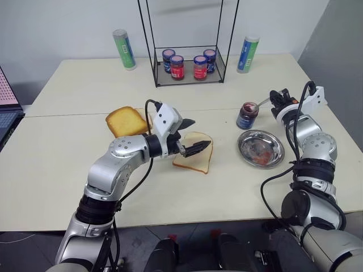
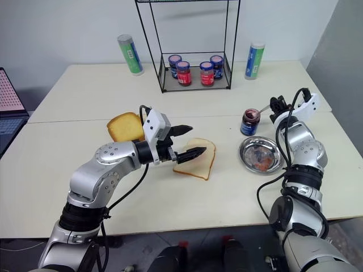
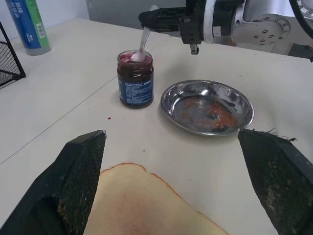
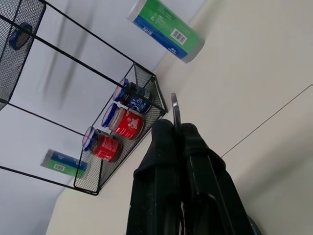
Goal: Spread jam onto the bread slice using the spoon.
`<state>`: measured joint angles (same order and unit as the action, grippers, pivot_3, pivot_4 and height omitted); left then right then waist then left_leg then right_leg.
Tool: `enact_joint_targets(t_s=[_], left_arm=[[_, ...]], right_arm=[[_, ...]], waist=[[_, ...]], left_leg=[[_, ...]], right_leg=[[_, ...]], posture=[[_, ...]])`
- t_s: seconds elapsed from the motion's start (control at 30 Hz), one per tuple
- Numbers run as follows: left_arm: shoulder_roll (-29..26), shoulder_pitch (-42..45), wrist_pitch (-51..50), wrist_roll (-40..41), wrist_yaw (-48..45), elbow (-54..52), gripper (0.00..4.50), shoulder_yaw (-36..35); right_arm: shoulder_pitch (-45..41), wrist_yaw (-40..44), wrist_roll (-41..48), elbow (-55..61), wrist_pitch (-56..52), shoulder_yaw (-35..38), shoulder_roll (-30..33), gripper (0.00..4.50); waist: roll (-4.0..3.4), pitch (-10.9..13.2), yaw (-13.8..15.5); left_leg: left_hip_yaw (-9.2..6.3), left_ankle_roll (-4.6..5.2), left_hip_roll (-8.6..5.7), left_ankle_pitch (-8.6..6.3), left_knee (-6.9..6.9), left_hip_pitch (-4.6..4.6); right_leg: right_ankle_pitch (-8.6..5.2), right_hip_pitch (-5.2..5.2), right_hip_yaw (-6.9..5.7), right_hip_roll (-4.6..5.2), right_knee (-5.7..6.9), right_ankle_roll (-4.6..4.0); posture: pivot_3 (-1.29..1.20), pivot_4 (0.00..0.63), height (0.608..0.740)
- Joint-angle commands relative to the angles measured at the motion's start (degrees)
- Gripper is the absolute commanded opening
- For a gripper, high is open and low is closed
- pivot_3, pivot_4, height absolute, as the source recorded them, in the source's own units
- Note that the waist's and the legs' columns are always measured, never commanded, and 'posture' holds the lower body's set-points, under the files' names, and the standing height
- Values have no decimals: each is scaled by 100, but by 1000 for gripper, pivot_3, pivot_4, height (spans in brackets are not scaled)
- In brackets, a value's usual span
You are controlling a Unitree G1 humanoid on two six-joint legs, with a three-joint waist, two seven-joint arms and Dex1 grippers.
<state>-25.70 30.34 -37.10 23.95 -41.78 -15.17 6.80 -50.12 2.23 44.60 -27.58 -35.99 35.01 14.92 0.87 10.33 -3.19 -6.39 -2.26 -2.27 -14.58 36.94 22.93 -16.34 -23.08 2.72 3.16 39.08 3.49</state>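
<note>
The pale bread slice [image 1: 197, 157] lies flat on the table's middle. My left gripper [image 1: 193, 136] hovers well above its left part, open, its fingers spread apart. To the right stands the open jam jar [image 1: 247, 115] with its blue label and dark red jam [image 3: 135, 73]. My right gripper [image 1: 274, 101] is level beside the jar, shut on the handle of the silver spoon [image 1: 262, 103]. The spoon's bowl [image 3: 139, 56] dips into the jar's mouth. The handle's thin edge [image 4: 174, 111] sticks out past the closed fingers.
A round steel plate [image 1: 274, 143] smeared red sits in front of the jar. A golden toasted slice [image 1: 126, 120] lies left of my left arm. At the back stand a wire rack [image 1: 187, 79] with several small jars and two upright tubes [image 1: 123, 49] [image 1: 248, 54]. A laptop [image 1: 8, 110] is at the left edge.
</note>
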Motion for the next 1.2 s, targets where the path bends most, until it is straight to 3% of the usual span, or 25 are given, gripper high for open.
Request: enact_joint_targets(t_s=[0.03,0.97,1.2], left_arm=[[-30,25,60,27,19,-180,4500,-100],[-34,72,54,37,-65,-149,4500,-64],[-60,68,47,52,-80,-149,4500,-94]], right_arm=[[-164,-10,182,219,8,79,104,39],[-207,-113,327,523,-55,56,335,39],[-388,-590,966,526,-181,539,177,39]], waist=[[0,0,-1],[0,0,-1],[0,0,0]], left_leg=[[0,0,0,0,0,0],[0,1,0,0,0,1],[0,0,2,0,0,1]], right_leg=[[0,0,0,0,0,0],[0,-1,0,0,0,0],[0,-1,0,0,0,0]], posture=[[0,150,740],[0,150,740],[0,150,740]])
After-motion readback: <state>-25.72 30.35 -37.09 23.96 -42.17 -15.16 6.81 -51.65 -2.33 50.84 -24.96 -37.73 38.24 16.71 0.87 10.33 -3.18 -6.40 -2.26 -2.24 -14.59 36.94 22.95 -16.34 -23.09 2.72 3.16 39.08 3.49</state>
